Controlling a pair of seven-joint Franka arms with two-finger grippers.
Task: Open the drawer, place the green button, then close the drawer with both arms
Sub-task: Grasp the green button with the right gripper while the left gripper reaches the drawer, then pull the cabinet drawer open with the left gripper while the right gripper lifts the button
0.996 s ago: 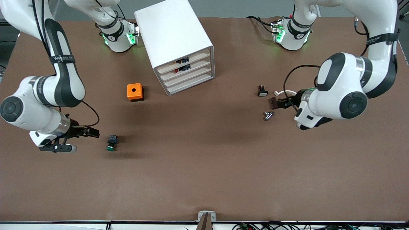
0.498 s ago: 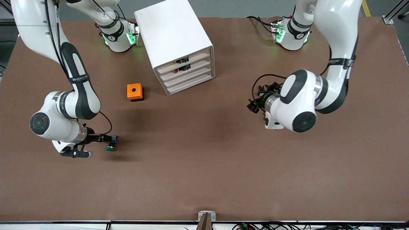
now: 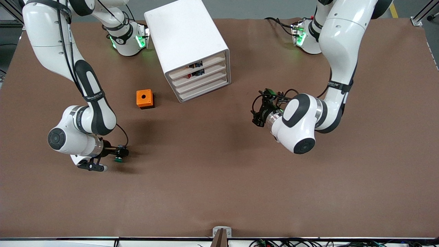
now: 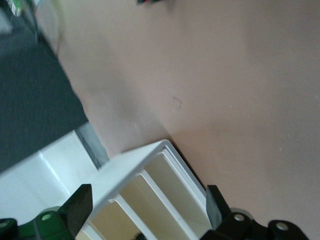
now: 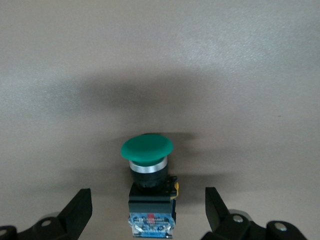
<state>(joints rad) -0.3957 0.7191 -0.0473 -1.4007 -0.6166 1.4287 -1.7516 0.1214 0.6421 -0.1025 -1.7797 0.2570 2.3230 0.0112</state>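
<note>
On the brown tabletop [image 3: 219, 178], right gripper [image 5: 148, 215] spread around small green-capped black-blue button [image 5: 148, 175]: centre before pinching; left gripper [image 4: 148, 210] spread, facing white cabinet [image 4: 150, 195]

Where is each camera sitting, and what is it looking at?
Front view: high above the table edge facing the robots, looking down at the cabinet, both white arms and their bases.
Left wrist view: on the left arm's wrist, facing the cabinet's drawers; the open left gripper shows.
Right wrist view: on the right arm's wrist, facing the green button lying between the fingers of the open right gripper.
Shared: front and right wrist views both show the button.
</note>
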